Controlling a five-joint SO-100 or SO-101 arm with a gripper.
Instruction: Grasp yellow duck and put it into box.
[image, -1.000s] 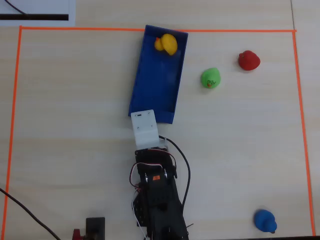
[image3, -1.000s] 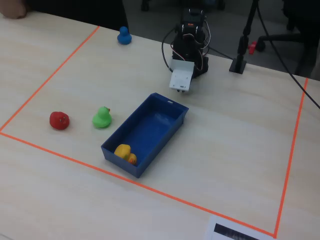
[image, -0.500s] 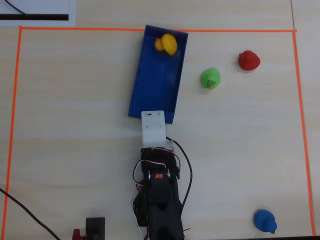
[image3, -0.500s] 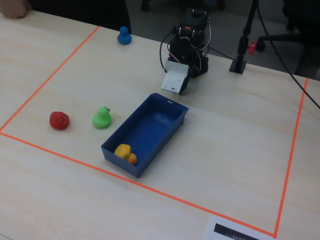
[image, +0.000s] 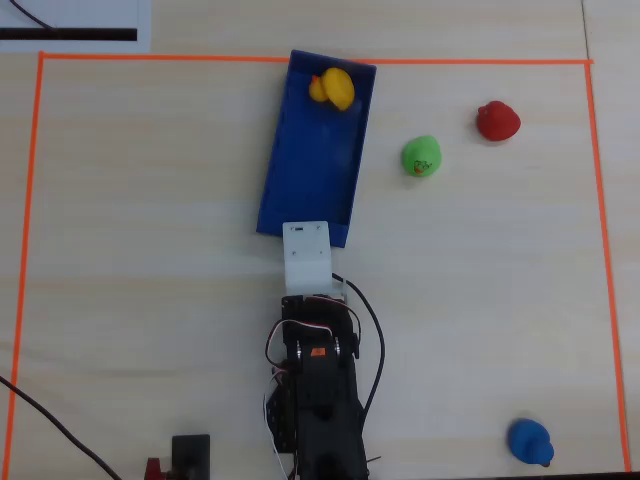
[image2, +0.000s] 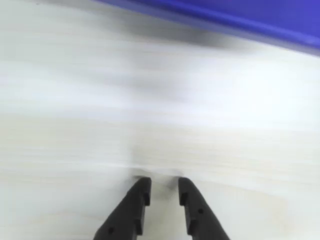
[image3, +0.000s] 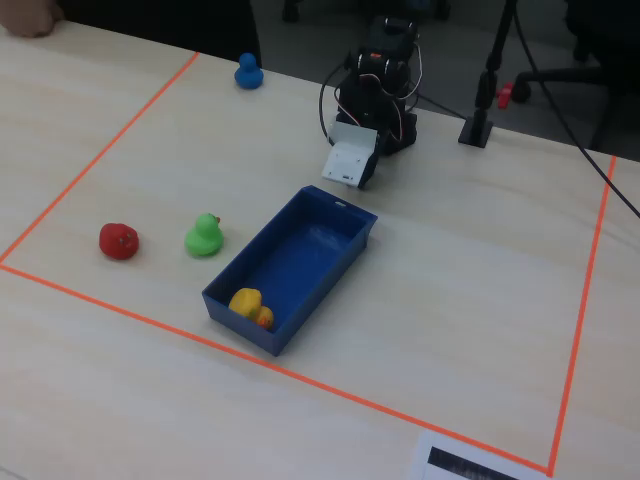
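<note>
Overhead view, L to R: the box (image: 310, 170) sits mid-table w/ the yellow duck (image: 333, 88) inside at its far end, away from the arm. Just below the box's near end is the arm's white wrist housing. Right of the box: green duck (image: 421, 157), then red duck (image: 497, 121), both outside on the table (image: 140, 250); blue duck (image: 530, 441) near the bottom-right corner.

Wrist view: gripper (image2: 164, 191) empty, fingers nearly together w/ a thin gap, nothing btwn them, over bare wood; box wall is a blue blur at top.

Judgement: task looks done, duck's in. Risk from here: arm is close to the box's near wall, so a forward or low swing could bump the box, shove it, maybe tip the duck out.
</note>
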